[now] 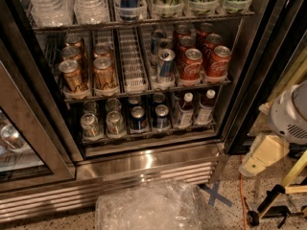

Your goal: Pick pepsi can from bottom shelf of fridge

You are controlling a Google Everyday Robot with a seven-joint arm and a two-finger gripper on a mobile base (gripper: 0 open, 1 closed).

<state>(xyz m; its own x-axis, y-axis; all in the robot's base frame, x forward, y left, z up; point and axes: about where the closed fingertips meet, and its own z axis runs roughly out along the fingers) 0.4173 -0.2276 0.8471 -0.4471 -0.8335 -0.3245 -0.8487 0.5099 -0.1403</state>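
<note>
The fridge [144,169] stands open in front of me, with wire shelves and a steel slatted base. On the bottom shelf [148,135], two dark-blue pepsi cans [138,118] stand side by side in the middle lanes, with more behind them. Greenish-silver cans [89,124] stand to their left and small bottles [184,110] to their right. My gripper [263,156] hangs at the right edge of the camera view, below the white arm housing [290,115]. It is outside the fridge, right of the door frame, well apart from the cans.
The shelf above holds gold cans [104,74], a slim blue-and-silver can [165,64] and red Coca-Cola cans [192,64]. A clear plastic bin [148,208] lies on the floor before the base. A blue tape cross [216,194], an orange cable and a yellow-black frame [283,195] are at right.
</note>
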